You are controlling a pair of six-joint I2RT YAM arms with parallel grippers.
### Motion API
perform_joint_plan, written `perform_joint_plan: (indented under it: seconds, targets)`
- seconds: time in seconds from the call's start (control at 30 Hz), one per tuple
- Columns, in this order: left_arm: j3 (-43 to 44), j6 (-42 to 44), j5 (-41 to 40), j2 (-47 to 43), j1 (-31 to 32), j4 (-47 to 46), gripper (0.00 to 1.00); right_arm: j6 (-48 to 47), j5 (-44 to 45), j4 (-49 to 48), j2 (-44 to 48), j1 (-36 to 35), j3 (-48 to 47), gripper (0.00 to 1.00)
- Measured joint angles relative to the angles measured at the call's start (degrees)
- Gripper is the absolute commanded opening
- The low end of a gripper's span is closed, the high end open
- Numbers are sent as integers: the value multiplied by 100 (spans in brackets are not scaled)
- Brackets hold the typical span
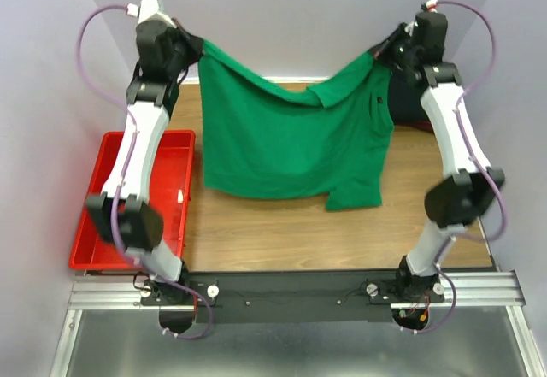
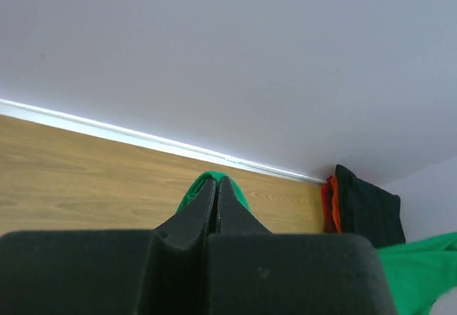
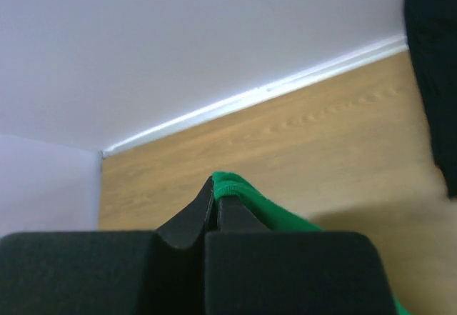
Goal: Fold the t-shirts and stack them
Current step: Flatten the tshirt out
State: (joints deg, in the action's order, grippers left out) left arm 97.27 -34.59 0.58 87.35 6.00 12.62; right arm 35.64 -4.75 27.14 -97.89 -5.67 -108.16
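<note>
The bright green t-shirt [image 1: 286, 142] hangs spread in the air above the wooden table, held by its two top corners. My left gripper [image 1: 195, 45] is shut on its top left corner; green cloth [image 2: 203, 183] shows round my closed left fingertips. My right gripper [image 1: 383, 50] is shut on its top right corner; a green hem [image 3: 239, 190] shows at my closed right fingertips. The black t-shirt [image 2: 368, 208] and the dark red t-shirt [image 2: 327, 204] lie in a pile at the table's far right, mostly hidden behind my right arm in the top view.
A red plastic tray [image 1: 175, 185] stands at the table's left edge, under my left arm. The wooden table [image 1: 282, 232] is walled by grey panels at the back and sides. A black rail with both arm bases runs along the near edge.
</note>
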Motion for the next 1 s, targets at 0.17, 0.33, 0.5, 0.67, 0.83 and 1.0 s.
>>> perform_joint_plan:
  seconds: [0.17, 0.33, 0.5, 0.67, 0.83, 1.0]
  targets:
    - [1558, -131, 544, 1534, -334, 81, 0, 81, -476, -31, -1410, 118, -1681, 0]
    - [2046, -170, 787, 1447, -619, -48, 0, 133, -730, -280, -1272, 308, -2286, 0]
    - [907, -166, 901, 389, -839, -446, 0, 140, -739, -586, -315, 426, -1062, 1]
    - [-1314, -236, 1045, -505, -855, -881, 0, 195, -739, -979, 651, 457, 1532, 0]
    - [-3541, -341, 1165, -601, -813, -960, 0, 186, -734, -1193, 855, 544, 4183, 6]
    - [-5018, -372, 1145, -597, -577, -879, 0, 144, -769, -1156, 723, 1034, 6170, 50]
